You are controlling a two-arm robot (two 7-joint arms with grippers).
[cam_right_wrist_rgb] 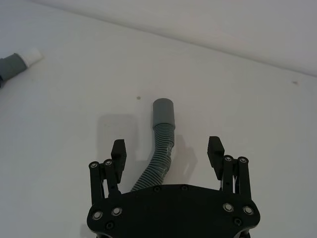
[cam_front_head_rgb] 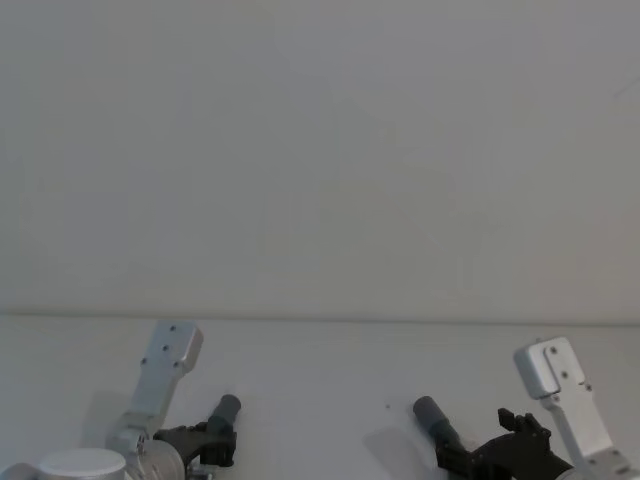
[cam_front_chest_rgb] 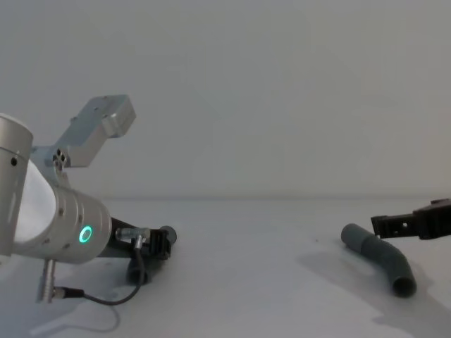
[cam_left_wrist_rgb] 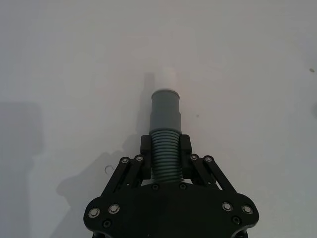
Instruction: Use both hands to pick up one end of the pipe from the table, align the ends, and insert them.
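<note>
My left gripper (cam_left_wrist_rgb: pixel 166 146) is shut on the ribbed middle of one pipe piece (cam_left_wrist_rgb: pixel 166 111), held low over the table (cam_front_head_rgb: pixel 320 380). That piece's grey cuff and white stub end (cam_left_wrist_rgb: pixel 169 78) stick out past the fingertips. In the head view this gripper (cam_front_head_rgb: pixel 212 440) is at the bottom left. The other pipe piece (cam_right_wrist_rgb: pixel 162 134) lies bent on the table, its hollow grey cuff (cam_right_wrist_rgb: pixel 163 110) pointing away. My right gripper (cam_right_wrist_rgb: pixel 167 148) stands open with one finger on each side of its ribbed part, not touching. From the chest, the right gripper (cam_front_chest_rgb: pixel 386 224) hovers just over that piece (cam_front_chest_rgb: pixel 380 257).
A pale grey wall (cam_front_head_rgb: pixel 320 150) rises behind the table's far edge. A bare stretch of table lies between the two pipe pieces. A black cable (cam_front_chest_rgb: pixel 91 299) trails under the left arm (cam_front_chest_rgb: pixel 49 218).
</note>
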